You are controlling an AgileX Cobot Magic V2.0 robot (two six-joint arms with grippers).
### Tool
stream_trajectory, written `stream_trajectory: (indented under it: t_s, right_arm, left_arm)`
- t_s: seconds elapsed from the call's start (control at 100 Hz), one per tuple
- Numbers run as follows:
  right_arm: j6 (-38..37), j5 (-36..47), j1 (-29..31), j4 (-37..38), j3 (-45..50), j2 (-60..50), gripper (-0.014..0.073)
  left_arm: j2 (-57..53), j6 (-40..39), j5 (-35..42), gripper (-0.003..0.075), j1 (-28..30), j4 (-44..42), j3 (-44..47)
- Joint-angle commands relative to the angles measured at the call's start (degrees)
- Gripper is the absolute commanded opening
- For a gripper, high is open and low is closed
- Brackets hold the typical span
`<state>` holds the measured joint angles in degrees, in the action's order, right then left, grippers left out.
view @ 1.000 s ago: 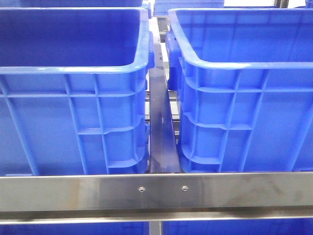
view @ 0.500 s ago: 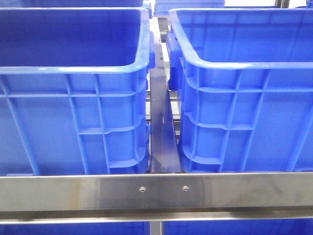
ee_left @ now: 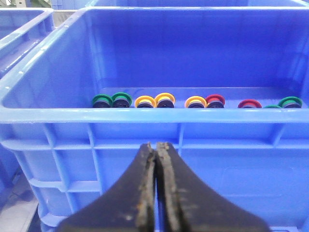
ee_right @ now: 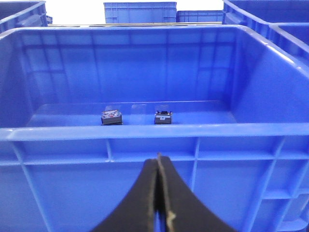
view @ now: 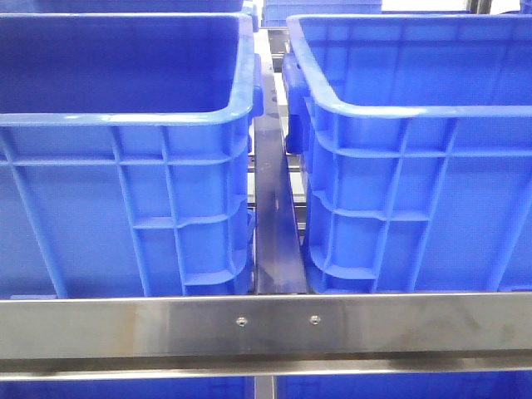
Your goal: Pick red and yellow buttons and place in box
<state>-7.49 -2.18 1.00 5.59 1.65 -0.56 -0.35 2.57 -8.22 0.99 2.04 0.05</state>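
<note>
Grippers, left gripper and right gripper, are pressed together empty outside their blue crates, apparently staged pre-reach, while red buttons and yellow buttons are lined up at 12 o'clock beyond the left crate's rim.

Red buttons and yellow buttons in a row along the blue box floor, among green ones

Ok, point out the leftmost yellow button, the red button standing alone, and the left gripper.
leftmost yellow button [ee_left: 144, 101], left wrist view, on its yellow rim.
lone red button [ee_left: 249, 103], left wrist view, on its red rim above the crate edge.
left gripper [ee_left: 156, 147], left wrist view, where the closed fingers' tips meet.
</note>
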Motion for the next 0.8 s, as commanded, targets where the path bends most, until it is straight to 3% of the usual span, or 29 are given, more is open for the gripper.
stream_trajectory:
  t_s: [0.0, 0.79]
  right_arm:
    - [0.8, 4.0, -0.1, -0.4, -0.9, -1.4, -0.0062]
    - [1.1, 2.9, -0.1, -0.6, -0.9, -1.4, -0.0062]
  left_arm:
    - [-1.7, -0.6, 4.4, -0.002, 0.2, 0.5, 3.1]
    - [-1.7, -0.6, 4.4, -0.002, 0.2, 0.5, 3.1]
